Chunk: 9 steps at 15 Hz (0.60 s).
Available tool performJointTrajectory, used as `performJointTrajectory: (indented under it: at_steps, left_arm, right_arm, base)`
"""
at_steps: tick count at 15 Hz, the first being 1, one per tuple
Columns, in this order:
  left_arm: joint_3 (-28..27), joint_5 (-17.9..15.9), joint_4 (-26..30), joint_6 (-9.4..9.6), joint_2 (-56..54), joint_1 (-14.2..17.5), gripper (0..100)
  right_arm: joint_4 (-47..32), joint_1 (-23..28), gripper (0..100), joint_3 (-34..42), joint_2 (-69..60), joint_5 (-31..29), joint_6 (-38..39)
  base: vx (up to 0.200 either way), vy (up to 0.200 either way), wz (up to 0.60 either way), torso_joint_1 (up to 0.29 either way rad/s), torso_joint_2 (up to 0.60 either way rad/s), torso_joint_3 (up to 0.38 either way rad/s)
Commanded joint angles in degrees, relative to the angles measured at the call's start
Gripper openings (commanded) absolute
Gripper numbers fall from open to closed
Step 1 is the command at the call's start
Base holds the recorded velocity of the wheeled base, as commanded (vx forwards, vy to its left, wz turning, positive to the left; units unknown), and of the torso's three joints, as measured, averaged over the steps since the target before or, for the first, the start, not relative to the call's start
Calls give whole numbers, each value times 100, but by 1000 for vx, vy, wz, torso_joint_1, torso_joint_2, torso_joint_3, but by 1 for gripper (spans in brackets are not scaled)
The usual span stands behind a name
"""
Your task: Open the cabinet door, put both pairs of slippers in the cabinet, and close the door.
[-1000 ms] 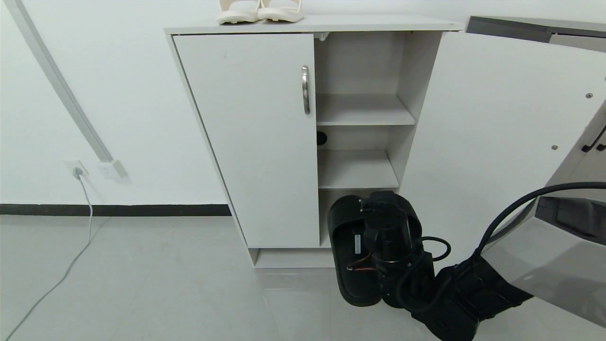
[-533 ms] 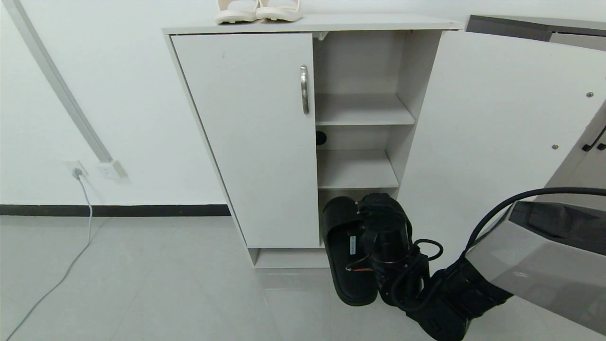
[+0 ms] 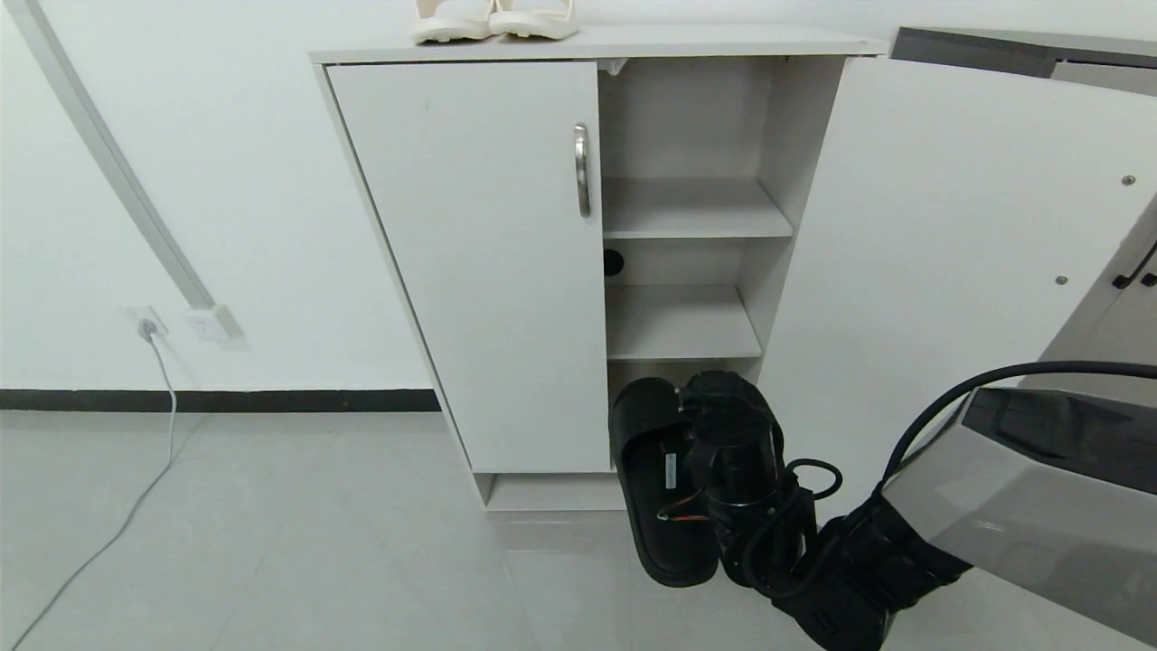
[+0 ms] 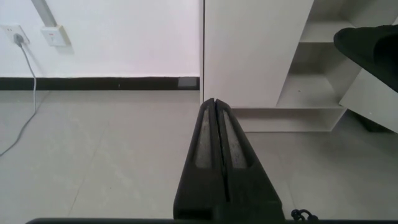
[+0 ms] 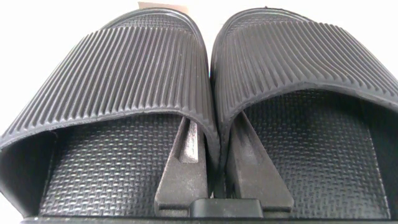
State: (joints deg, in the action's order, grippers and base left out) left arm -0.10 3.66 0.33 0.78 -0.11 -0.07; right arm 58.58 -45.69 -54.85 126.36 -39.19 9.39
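Observation:
A pair of black slippers (image 3: 658, 493) hangs side by side at the foot of the open right half of the white cabinet (image 3: 587, 43), toes at the bottom compartment. My right gripper (image 5: 214, 165) is shut on the two inner strap walls, one finger (image 5: 186, 155) inside each slipper (image 5: 137, 74). A pair of white slippers (image 3: 495, 20) rests on the cabinet top. The right door (image 3: 940, 253) stands swung open; the left door (image 3: 488, 271) with its metal handle (image 3: 583, 170) is closed. My left gripper (image 4: 215, 106) is shut on nothing, low above the floor and facing the cabinet base (image 4: 286, 115).
Two bare shelves (image 3: 689, 210) sit above the bottom compartment. A wall socket (image 3: 145, 324) with a grey cord (image 3: 117, 520) trailing over the floor is at the left. A grey unit (image 3: 994, 47) stands behind the open door.
My right gripper has carried the black slippers slightly left and closer to the cabinet's bottom opening. The doors and white slippers have not moved.

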Motion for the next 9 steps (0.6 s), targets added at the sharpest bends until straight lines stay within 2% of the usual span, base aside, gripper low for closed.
performJointTrajectory:
  at_steps: [1,9]
  left_arm:
    - [1,3,2,1,11,-1,0]
    - [-8,-5,2,1,11,-1,0]
  right_arm:
    - [14,8,0,0,3,-1,2]
    - [14,78,0,-167,3,-1,-7]
  base:
    - [0,0,0,7,12,-100]
    - [0,0,0,4,1,-189]
